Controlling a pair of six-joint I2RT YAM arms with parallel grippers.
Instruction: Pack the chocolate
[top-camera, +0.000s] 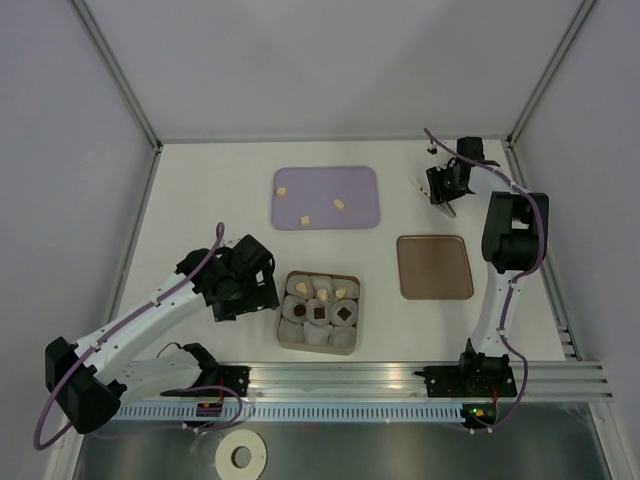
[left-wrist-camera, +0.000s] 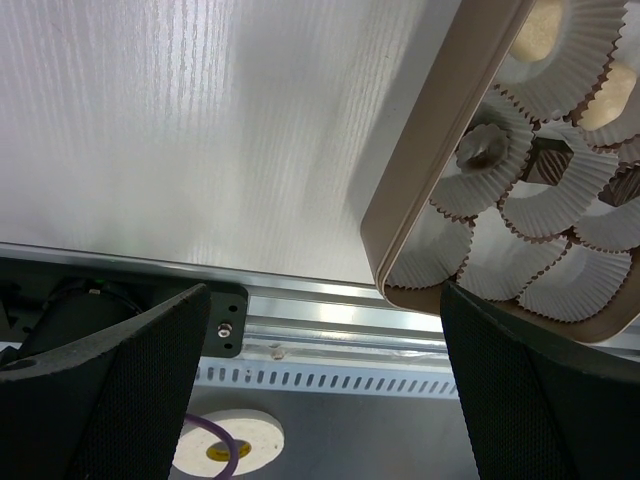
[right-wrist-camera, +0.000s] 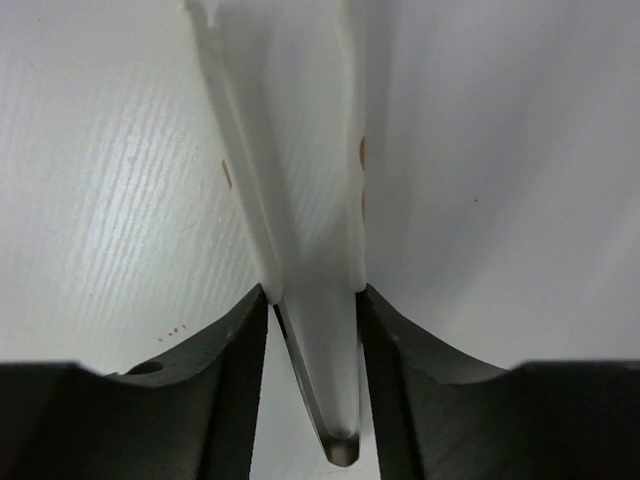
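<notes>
Right hand (right-wrist-camera: 313, 300) clamping tongs (right-wrist-camera: 240, 160), chocolate (top-camera: 340, 204) well apart

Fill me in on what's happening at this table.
Two robot arms are packing chocolate. The right gripper is shut on white tweezers at the far right of the table, away from the purple tray, where three pale pieces lie. The left gripper hangs open beside the box of paper cups, several already holding pieces. The brown lid lies to the box's right.
</notes>
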